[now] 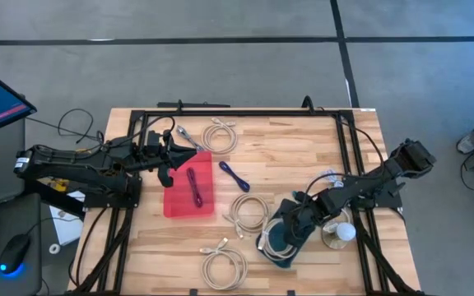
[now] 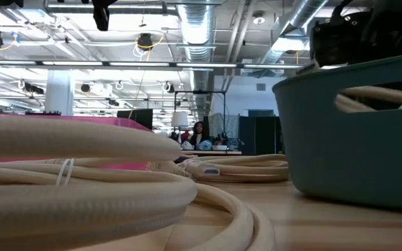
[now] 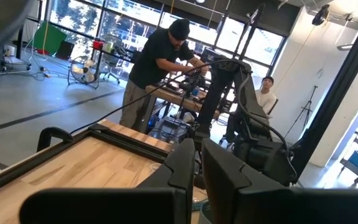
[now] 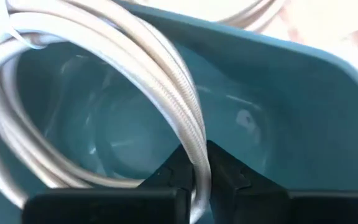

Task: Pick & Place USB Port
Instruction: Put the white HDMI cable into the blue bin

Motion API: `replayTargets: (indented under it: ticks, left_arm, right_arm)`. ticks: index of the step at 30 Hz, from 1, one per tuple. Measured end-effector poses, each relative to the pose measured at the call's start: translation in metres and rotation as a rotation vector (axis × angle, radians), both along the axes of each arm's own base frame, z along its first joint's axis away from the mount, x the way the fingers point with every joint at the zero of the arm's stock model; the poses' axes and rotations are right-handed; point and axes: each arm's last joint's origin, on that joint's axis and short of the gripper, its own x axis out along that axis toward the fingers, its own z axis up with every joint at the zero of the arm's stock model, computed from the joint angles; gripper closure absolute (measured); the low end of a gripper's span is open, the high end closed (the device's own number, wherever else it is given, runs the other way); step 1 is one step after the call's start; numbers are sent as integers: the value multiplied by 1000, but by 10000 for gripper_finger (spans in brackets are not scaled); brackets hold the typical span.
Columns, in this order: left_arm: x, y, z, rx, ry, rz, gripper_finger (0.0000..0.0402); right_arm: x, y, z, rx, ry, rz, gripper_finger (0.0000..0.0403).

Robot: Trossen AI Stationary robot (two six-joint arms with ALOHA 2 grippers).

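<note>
right hand [image 4: 201, 177] pinches white cable [image 4: 166, 74] inside teal bin [image 4: 303, 112] (left hand [image 1: 194, 150] closed, empty).

Both arms are built of dark, nearly black links with rounded joint housings. The left arm [image 1: 81, 164] shows as a long, slim chain of black segments with thin black cables running alongside it, ending in the left gripper [image 1: 189, 150], which tapers to a point. The right arm [image 1: 369, 185] has a blocky black housing at its far end and chunkier segments toward the right gripper [image 1: 290, 226]. In the wrist views each gripper's fingers [image 3: 225, 177] are matte black, flat-sided, angular wedges rising from a broad black crossbar; the right pair [image 4: 225, 174] looks the same.
</note>
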Motion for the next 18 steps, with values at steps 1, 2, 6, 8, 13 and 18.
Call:
replayTargets:
  ticks: [1, 2, 6, 8, 13, 18]
  left_arm:
    - [0, 0, 0, 0, 0, 0, 371]
    - [0, 0, 0, 0, 1, 0, 371]
    - [0, 0, -1, 0, 9, 0, 371]
    - [0, 0, -1, 0, 12, 0, 371]
    - [0, 0, -1, 0, 13, 0, 371]
    - [0, 0, -2, 0, 16, 0, 371]
  right_arm:
    - [0, 1, 0, 19, 6, 8, 362]
    - [0, 1, 0, 35, 12, 15, 352]
    - [0, 4, 1, 91, 19, 42, 315]
    - [1, 6, 3, 129, 33, 67, 299]
    - [7, 10, 16, 232, 40, 131, 276]
    - [13, 13, 36, 213, 22, 185, 279]
